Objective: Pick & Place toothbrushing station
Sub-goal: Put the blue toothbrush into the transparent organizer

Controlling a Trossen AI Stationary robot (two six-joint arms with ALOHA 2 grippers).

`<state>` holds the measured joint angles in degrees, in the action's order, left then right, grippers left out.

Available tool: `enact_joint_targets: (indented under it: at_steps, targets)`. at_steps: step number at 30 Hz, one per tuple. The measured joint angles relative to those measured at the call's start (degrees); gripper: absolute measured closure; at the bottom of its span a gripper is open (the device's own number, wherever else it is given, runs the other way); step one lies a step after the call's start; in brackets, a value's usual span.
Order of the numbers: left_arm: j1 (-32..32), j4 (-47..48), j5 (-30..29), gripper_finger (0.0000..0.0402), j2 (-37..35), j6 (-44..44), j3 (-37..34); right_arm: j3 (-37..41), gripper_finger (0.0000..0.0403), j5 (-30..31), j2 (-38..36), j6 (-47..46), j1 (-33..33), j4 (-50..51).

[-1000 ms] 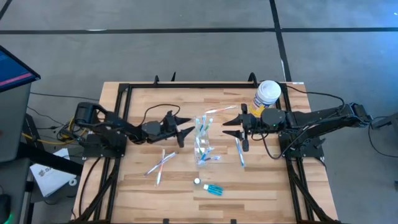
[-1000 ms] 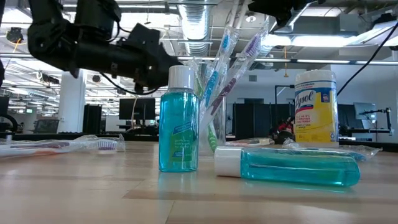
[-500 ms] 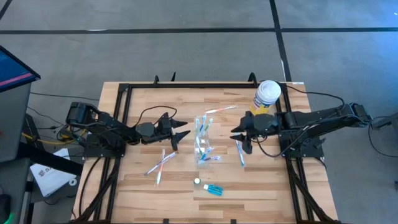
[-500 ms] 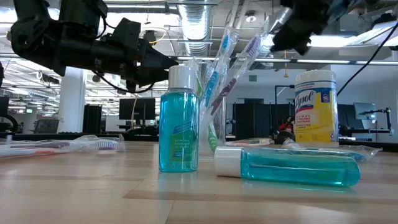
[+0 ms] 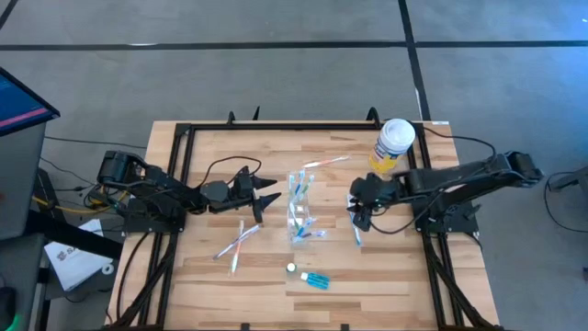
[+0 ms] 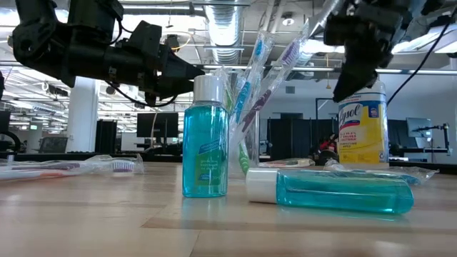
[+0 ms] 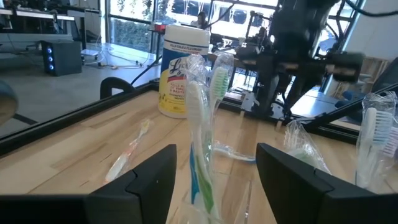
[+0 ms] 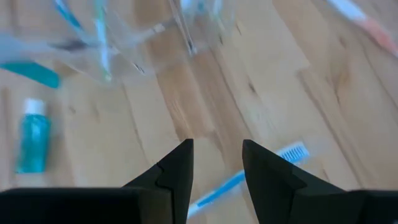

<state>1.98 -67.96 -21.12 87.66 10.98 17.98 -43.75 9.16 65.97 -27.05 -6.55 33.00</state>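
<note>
Now your right gripper (image 5: 359, 213) tips down, jaws parted and empty, over the blue toothbrush (image 8: 249, 175) lying on the bench (image 5: 386, 267) for pickup; your left gripper (image 5: 266, 204), also parted and empty, waits beside the cup (image 5: 299, 213).

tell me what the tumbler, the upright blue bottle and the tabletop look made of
Tumbler: likely clear plastic, since the toothbrushes show through it. Upright blue bottle: seemingly see-through plastic holding teal liquid, with a matte white cap. Tabletop: wood planks with visible grain and seams.
</note>
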Motion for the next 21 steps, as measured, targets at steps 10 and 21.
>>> enact_joint_targets:
  at_steps: [10,21]
  targets:
    - [0.00,0.00,0.67,0.0188,0.02,0.24,0.00,0.02,0.0275,7.13,9.57,-0.33,6.02,3.86]
    - [-0.02,0.00,1.03,0.0188,0.02,0.48,0.00,1.42,0.0275,8.53,12.05,-0.92,10.58,2.08]
